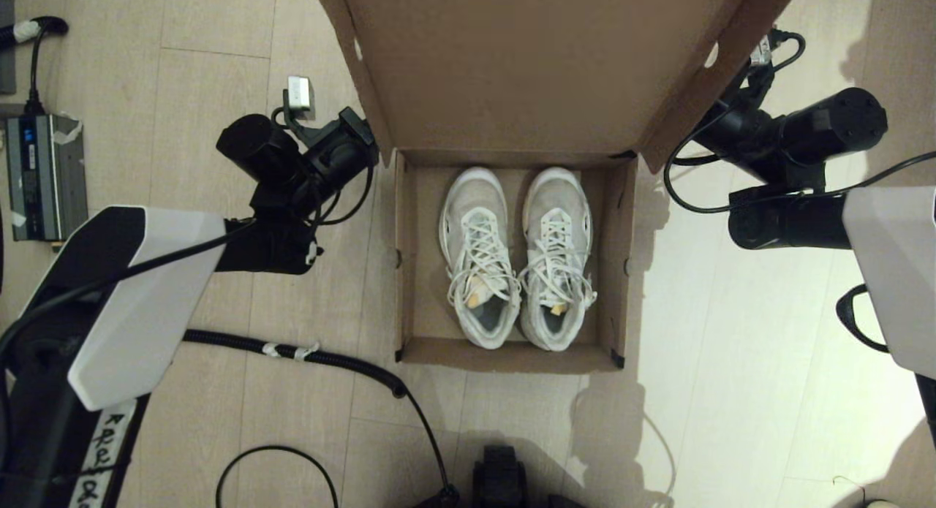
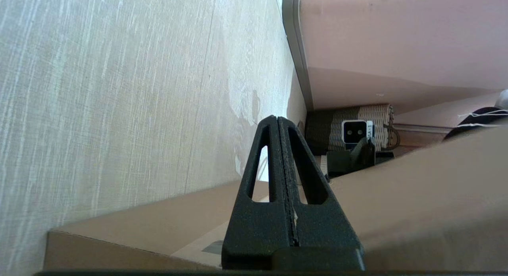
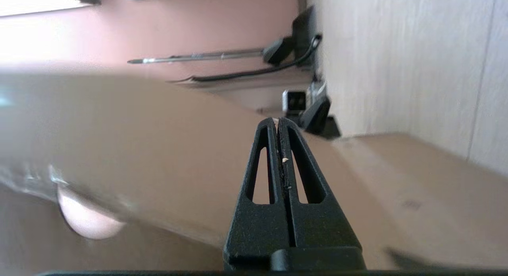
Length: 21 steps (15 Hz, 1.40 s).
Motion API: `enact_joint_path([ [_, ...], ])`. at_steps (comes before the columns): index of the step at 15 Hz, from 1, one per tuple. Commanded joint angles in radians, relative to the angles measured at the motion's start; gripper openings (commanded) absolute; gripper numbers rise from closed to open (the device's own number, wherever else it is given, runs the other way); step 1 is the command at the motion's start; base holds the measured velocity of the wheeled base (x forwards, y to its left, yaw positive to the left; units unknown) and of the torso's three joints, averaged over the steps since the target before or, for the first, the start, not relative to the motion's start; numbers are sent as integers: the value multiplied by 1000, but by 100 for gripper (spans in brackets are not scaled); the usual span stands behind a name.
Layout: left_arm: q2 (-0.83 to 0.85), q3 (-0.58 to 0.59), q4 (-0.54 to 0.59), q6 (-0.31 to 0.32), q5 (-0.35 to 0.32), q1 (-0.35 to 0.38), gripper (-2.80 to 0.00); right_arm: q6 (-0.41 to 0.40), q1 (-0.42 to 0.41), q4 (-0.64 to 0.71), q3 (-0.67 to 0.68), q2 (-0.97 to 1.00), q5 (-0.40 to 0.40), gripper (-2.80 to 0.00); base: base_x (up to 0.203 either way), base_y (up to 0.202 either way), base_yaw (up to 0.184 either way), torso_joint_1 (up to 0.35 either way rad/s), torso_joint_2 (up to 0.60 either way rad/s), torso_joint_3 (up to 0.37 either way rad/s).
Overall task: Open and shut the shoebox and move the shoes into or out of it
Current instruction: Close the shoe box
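The brown shoebox stands open on the floor, its lid tilted up and back. Inside, the two white sneakers sit side by side with toes toward the hinge: one on the left, the other on the right. My left arm reaches to the lid's left flap and my right arm to its right flap; the lid hides both sets of fingers in the head view. Behind the lid, my left gripper is shut and empty over the cardboard. Likewise my right gripper is shut and empty over the cardboard.
A grey power unit lies on the floor at far left. A black cable runs across the floor in front of the box. A woven basket stands by the wall beyond the lid.
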Motion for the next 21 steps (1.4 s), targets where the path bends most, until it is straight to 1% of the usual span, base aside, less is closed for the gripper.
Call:
enact_joint_path([
  [1, 0, 0, -6, -5, -10, 0, -280, 37, -6, -20, -5, -1, 19, -280, 0, 0, 0, 0, 0, 0],
  [3, -3, 0, -7, -5, -12, -3, -280, 111, -16, -60, -10, -8, 67, -280, 0, 0, 0, 0, 0, 0],
  [5, -5, 2, -23, -5, -12, -5, -280, 178, -20, -63, -8, -15, 80, -280, 0, 0, 0, 0, 0, 0],
  [8, -27, 2, -40, -5, -10, -3, -280, 182, -29, -63, -5, -39, 128, -280, 0, 0, 0, 0, 0, 0],
  [11, -67, 2, -34, -7, -12, -3, -280, 201, -29, -63, -5, -64, 151, -280, 0, 0, 0, 0, 0, 0],
  [14, -122, 2, -29, -47, -29, -4, -280, 226, -29, -63, -1, -104, 172, -280, 0, 0, 0, 0, 0, 0],
  [16, -149, 3, -27, -53, -33, -11, -280, 231, -29, -63, 16, -138, 189, -280, 0, 0, 0, 0, 0, 0],
  [18, -190, 3, -14, -68, -34, -38, -280, 233, -28, -63, 78, -186, 203, -280, 0, 0, 0, 0, 0, 0],
  [21, -228, 3, 7, -69, -39, -78, -280, 223, -20, -63, 197, -267, 232, -280, 0, 0, 0, 0, 0, 0],
])
